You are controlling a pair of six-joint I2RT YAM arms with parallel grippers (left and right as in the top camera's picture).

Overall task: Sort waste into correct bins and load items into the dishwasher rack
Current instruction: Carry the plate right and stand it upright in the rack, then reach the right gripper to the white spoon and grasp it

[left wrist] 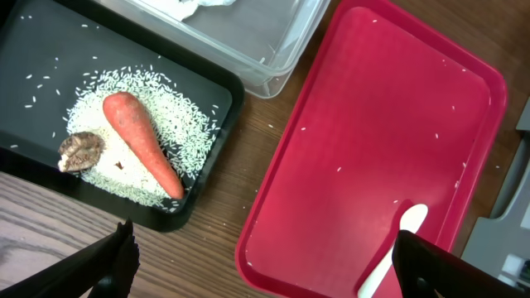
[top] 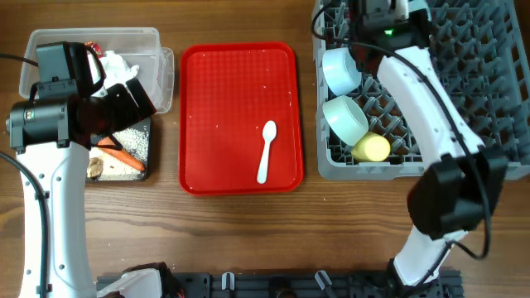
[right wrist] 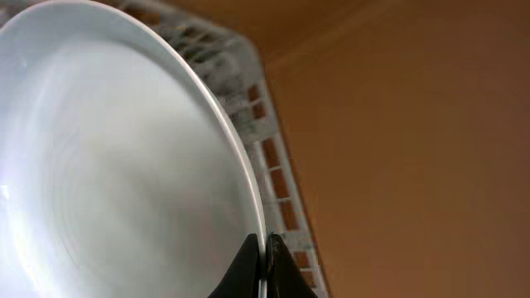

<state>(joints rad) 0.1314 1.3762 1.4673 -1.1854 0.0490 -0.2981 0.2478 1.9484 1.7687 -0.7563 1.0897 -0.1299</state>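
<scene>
Bowls: two, pale blue bowl point(top: 339, 69) and pale green bowl point(top: 344, 117)
Cups: one yellow cup point(top: 372, 148)
Plates: one round plate point(right wrist: 124, 165)
Spoons: one white spoon point(top: 266, 151)
Bins: two, clear tub point(top: 153, 40) and black tray point(left wrist: 37, 41)
Serving trays: one red tray point(top: 224, 91)
Carrots: one carrot piece point(left wrist: 141, 142)
Food lumps: one brownish lump point(left wrist: 80, 151)
Racks: one grey rack point(top: 497, 74)

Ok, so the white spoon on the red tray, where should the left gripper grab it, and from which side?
Grip the white spoon on its slim handle, about midway, coming straight down and closing across its width. It lies flat on the red tray, bowl end toward the far edge, with nothing touching it, so both sides are free. The left gripper is open.
</scene>
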